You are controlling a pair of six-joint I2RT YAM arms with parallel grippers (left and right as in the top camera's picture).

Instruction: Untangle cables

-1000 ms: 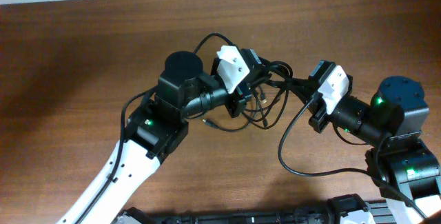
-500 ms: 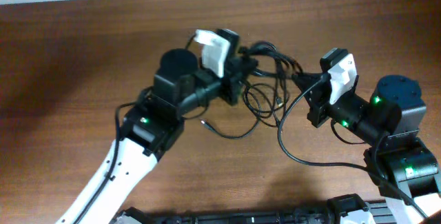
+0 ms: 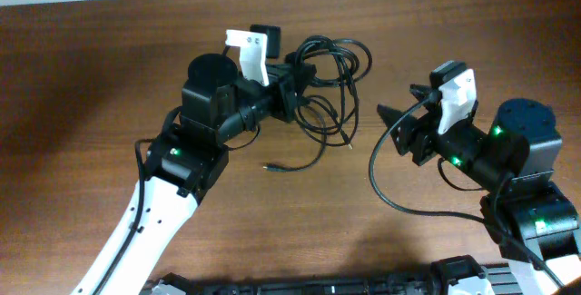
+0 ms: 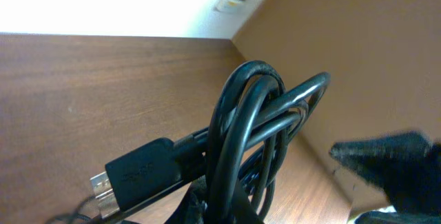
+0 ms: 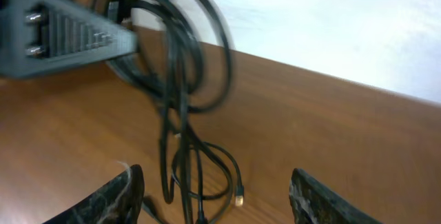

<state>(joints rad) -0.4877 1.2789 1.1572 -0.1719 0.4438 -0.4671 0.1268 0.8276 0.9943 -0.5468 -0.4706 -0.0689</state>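
The cables are a tangled bunch of thin black cords held off the table by my left gripper, which is shut on them. Loose loops hang below it, and one plug end rests on the wood. In the left wrist view the coiled cables fill the middle, beside a black plug with a silver tip. My right gripper stands open to the right of the bunch, touching nothing. In the right wrist view the cables hang ahead of its spread fingers, with a small plug dangling.
The brown wooden table runs to a white wall at the far edge. A thicker black wire loops from the right arm over the table. The left arm's black body shows at the top left of the right wrist view.
My right gripper has let go of the cables, opened and drawn back to the right. The left arm has carried the bunch up and to the left.
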